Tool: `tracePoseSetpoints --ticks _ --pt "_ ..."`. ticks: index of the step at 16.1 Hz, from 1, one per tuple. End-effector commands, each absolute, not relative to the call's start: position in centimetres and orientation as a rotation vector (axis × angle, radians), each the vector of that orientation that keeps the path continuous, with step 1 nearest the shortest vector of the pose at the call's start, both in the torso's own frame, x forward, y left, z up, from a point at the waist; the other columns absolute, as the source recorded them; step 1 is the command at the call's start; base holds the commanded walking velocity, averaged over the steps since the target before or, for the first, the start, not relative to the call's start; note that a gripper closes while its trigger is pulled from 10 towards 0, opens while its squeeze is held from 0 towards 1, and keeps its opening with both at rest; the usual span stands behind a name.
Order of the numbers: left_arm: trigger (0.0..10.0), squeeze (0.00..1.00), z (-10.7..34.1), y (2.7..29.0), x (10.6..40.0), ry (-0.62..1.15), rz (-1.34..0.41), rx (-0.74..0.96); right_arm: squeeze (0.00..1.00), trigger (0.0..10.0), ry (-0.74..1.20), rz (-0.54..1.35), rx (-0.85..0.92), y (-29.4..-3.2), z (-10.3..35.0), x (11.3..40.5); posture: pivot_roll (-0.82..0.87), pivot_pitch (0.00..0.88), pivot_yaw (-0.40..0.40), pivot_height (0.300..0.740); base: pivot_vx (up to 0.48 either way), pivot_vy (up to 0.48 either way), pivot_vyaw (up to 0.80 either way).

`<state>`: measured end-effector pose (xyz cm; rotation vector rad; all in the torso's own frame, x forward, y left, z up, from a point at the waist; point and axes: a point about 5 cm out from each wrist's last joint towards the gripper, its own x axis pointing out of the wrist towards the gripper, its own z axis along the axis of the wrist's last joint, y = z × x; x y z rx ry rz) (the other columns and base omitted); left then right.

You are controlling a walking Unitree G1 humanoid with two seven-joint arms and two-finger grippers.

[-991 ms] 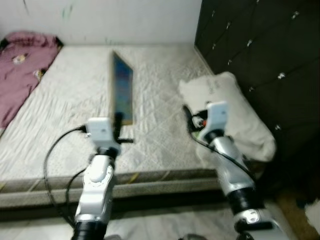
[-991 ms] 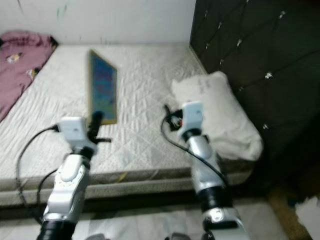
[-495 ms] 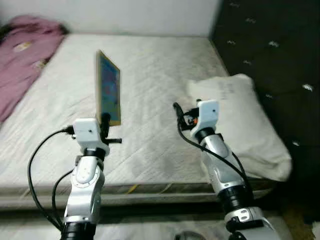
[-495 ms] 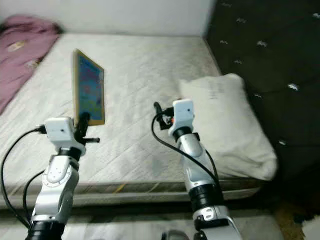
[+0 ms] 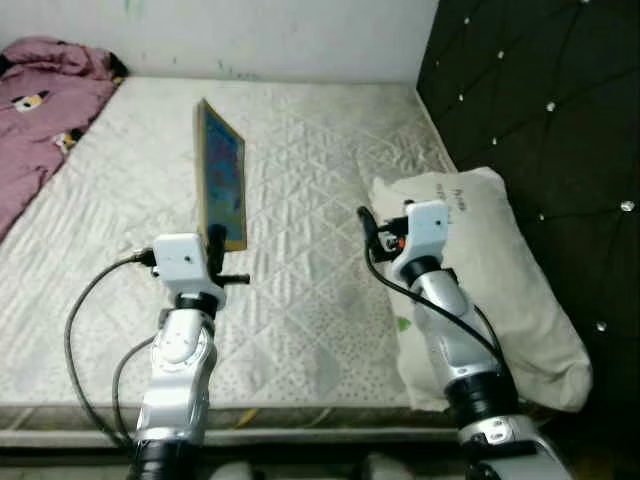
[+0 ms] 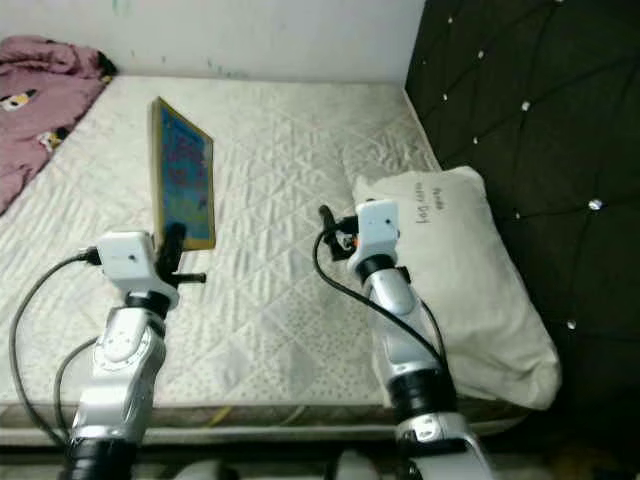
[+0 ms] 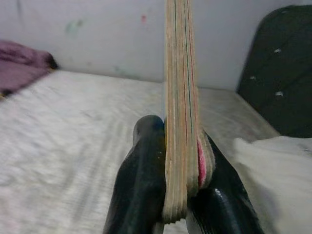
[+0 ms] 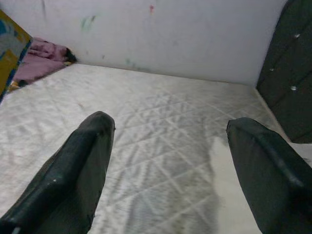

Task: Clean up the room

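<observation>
The left gripper (image 7: 178, 170) clamps a thin book (image 5: 221, 177) upright above the mattress (image 5: 300, 150), while the right gripper (image 8: 168, 161) hovers beside it, fingers spread.

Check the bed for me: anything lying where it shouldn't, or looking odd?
The pillow lies askew along the bare mattress edge beside the dark headboard, its near end overhanging. A pink blanket is crumpled at the far left corner. The left gripper holds a book upright; the right gripper is open.
</observation>
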<state>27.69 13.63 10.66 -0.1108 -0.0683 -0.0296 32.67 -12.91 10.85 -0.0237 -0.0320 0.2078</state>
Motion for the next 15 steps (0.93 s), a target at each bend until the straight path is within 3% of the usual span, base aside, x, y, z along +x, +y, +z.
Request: tracePoseSetpoints --ticks 1,8,15 --pt "10.0 0.0 11.75 13.21 27.93 -0.114 -0.054 -0.113 0.0 10.0 -0.036 0.199 -0.016 -13.07 11.08 32.83 -0.08 0.0 -0.025 0.74 0.0 0.0 0.0" --pt "10.0 0.0 11.99 13.33 27.91 -0.112 -0.028 -0.123 0.0 10.0 -0.018 0.184 -0.011 -13.48 11.02 32.72 -0.08 0.0 -0.031 0.74 0.0 0.0 -0.63" --pt "10.0 0.0 12.34 13.92 27.84 -0.108 0.019 -0.154 0.0 10.0 -0.03 0.188 -0.002 -13.61 11.6 32.63 -0.08 0.0 -0.039 0.74 0.0 0.0 0.0"
